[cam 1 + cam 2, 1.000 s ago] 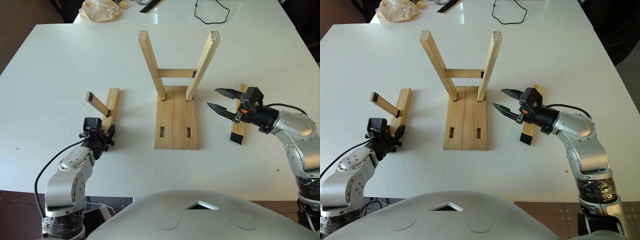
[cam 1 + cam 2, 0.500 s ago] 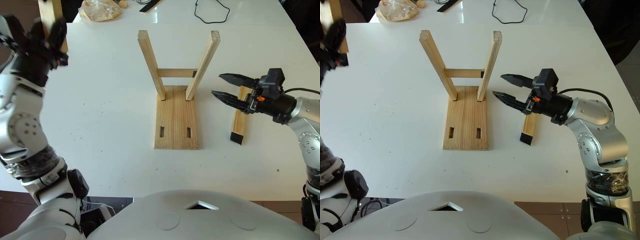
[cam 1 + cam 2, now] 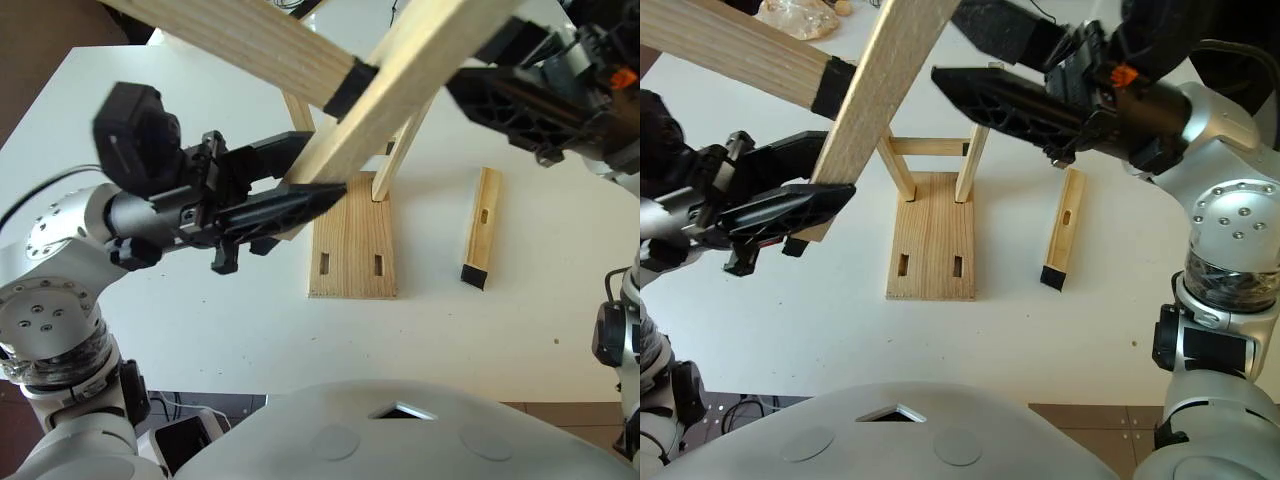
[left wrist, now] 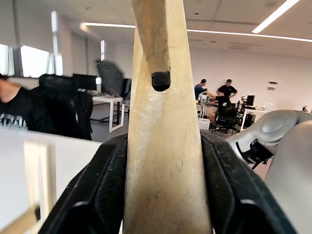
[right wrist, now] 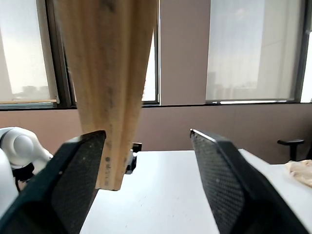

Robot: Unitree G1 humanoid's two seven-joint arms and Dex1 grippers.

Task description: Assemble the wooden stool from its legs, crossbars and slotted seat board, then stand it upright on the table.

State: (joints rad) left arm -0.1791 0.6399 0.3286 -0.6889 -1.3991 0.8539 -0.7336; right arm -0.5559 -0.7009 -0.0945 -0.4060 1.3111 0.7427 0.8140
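- Seat board (image 3: 350, 262) lies flat on the table. Its two far slots each hold a leg of the frame (image 3: 930, 147), which stands upright. The two near slots show as dark cut-outs.
- Loose leg (image 3: 481, 225) lies flat to the right of the seat board, apart from it, with its black end toward the robot.
- Left gripper (image 3: 318, 168) is in the air above the seat board's left side. Its fingers are clamped on the lower end of the held leg (image 3: 420, 60); the left wrist view shows wood pressed between both pads.
- The held leg slants up and right over the seat board. Its crossbar (image 3: 230, 40) runs off to the upper left from a black joint.
- Right gripper (image 3: 948, 40) is high above the seat board's right side, fingers open just short of the held leg's upper part.
- Contact there is unclear. In the right wrist view the leg sits close to one finger and possibly touches it.
- Cut off: the held leg's top end and the crossbar's far end.
- Hidden: the held leg covers the upper part of the frame's left leg.
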